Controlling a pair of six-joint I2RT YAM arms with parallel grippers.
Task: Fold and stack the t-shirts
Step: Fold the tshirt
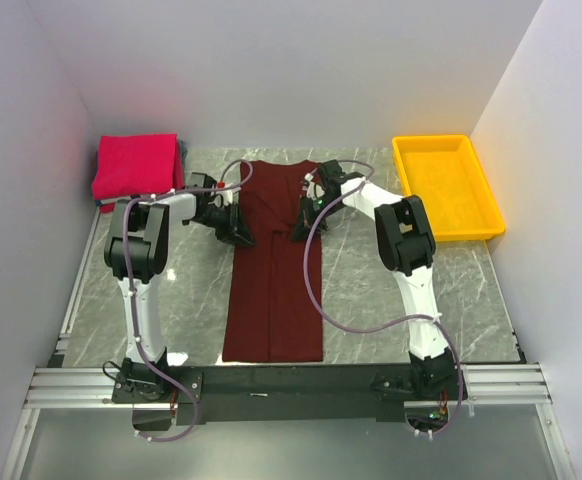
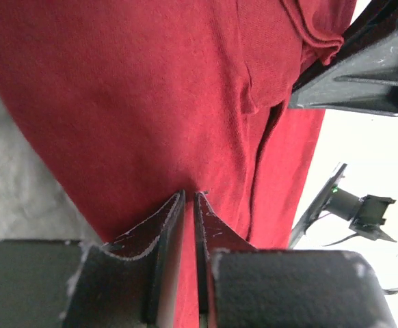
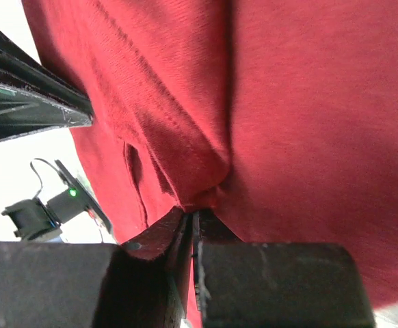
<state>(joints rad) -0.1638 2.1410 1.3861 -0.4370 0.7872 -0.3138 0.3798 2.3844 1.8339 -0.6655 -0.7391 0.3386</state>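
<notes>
Nearest the arm bases, the hem of the maroon t-shirt (image 1: 271, 300) lies flat on the worktop (image 1: 391, 300), the garment narrowed to a long strip running away from the bases, which suits a fold end over end; farther up, the left tool (image 2: 189, 198) sits at the strip's left edge, its jaws drawn almost together with a thin layer of cloth pinched at the tips; opposite it the right tool (image 3: 189, 213) has closed tight on a puckered ridge at the right edge; gripping both sides level should, I judge, let the whole shirt be slid away from the bases without skewing; beyond, the pinkish-red t-shirt (image 1: 136, 165) waits folded in the far left corner, likely the stack's base; the yellow tray (image 1: 401, 180) stands far right, well apart.
</notes>
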